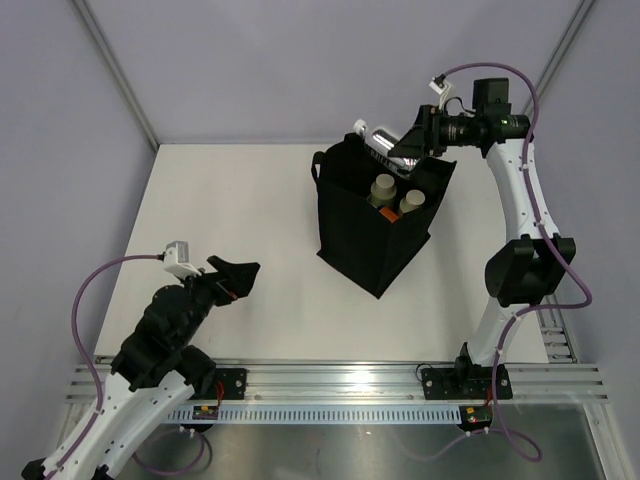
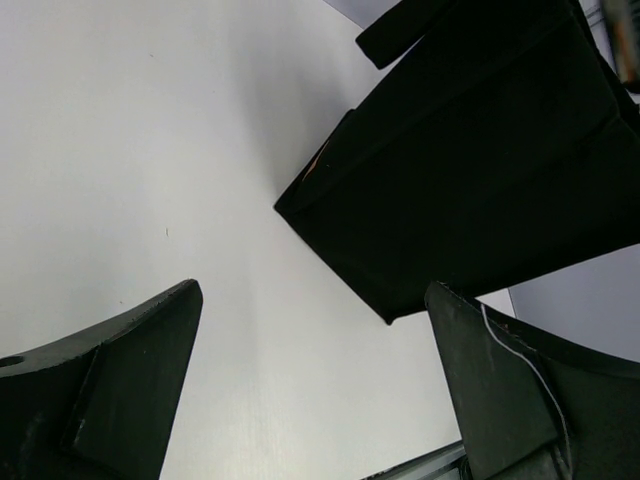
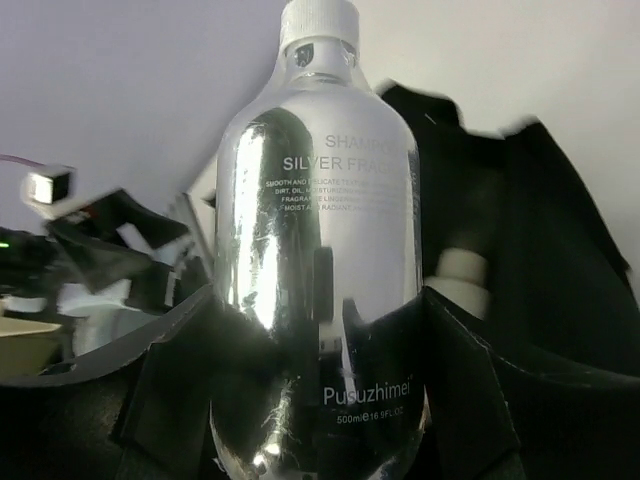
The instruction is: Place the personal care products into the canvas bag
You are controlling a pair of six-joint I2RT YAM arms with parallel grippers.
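The black canvas bag (image 1: 376, 222) stands upright in the middle of the white table, and its dark side fills the upper right of the left wrist view (image 2: 480, 170). Two cream-capped bottles (image 1: 397, 196) stand inside it. My right gripper (image 1: 403, 146) is shut on a mirror-silver shampoo bottle (image 3: 318, 250) with a white cap and holds it tilted over the bag's far rim; the bottle also shows in the top view (image 1: 377, 138). A white cap (image 3: 462, 275) shows inside the bag behind it. My left gripper (image 1: 238, 276) is open and empty, well above the table left of the bag.
The white table (image 1: 230, 200) has walls on three sides and a metal rail (image 1: 340, 385) along its near edge. Only bare tabletop (image 2: 150, 150) lies under my left gripper.
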